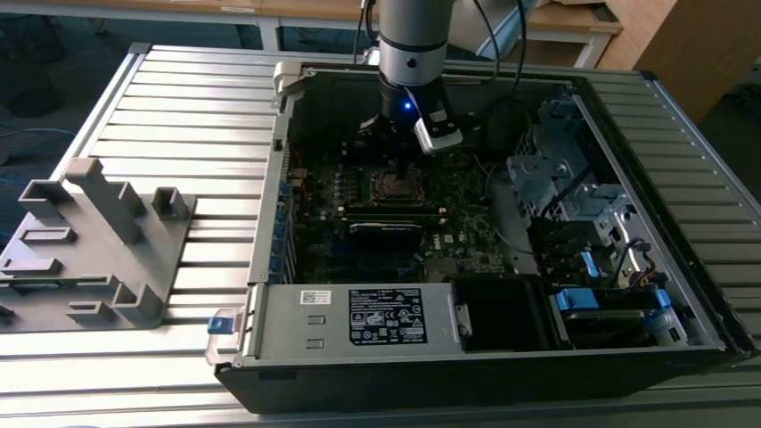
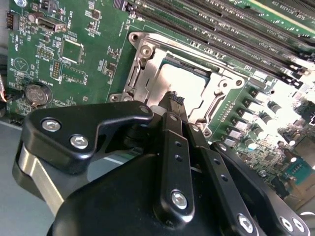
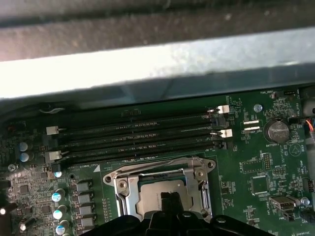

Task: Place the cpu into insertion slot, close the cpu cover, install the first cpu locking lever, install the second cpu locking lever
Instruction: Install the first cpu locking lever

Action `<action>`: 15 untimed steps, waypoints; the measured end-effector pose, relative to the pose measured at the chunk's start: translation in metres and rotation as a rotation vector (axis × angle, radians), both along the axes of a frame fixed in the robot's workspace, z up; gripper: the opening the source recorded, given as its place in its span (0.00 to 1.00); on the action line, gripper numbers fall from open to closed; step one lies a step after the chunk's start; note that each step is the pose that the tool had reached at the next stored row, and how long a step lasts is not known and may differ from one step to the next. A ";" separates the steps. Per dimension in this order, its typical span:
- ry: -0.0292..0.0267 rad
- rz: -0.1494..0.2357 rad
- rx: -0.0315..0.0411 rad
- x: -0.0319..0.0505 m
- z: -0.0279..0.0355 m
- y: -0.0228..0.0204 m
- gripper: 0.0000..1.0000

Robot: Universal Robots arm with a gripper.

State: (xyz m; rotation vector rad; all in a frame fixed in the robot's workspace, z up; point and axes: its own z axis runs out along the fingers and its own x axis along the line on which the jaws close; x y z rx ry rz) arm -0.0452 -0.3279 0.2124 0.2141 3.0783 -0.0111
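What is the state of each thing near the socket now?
cpu: lying flat in the insertion slot.
cpu cover: closed down around the cpu.
hand: fingers together, tips just above the cpu.
computer case: side open, lying on the table.

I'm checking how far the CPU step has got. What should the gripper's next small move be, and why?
Probably a short, straight lift off the socket. In both wrist views the cpu already lies flat inside the insertion slot, with the cpu cover lying around it, and the gripper has its fingertips together right over the chip's edge, apparently holding nothing.
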 end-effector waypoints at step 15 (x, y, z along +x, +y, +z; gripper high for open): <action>-0.0001 0.007 -0.0296 -0.0019 -0.0007 -0.0005 0.11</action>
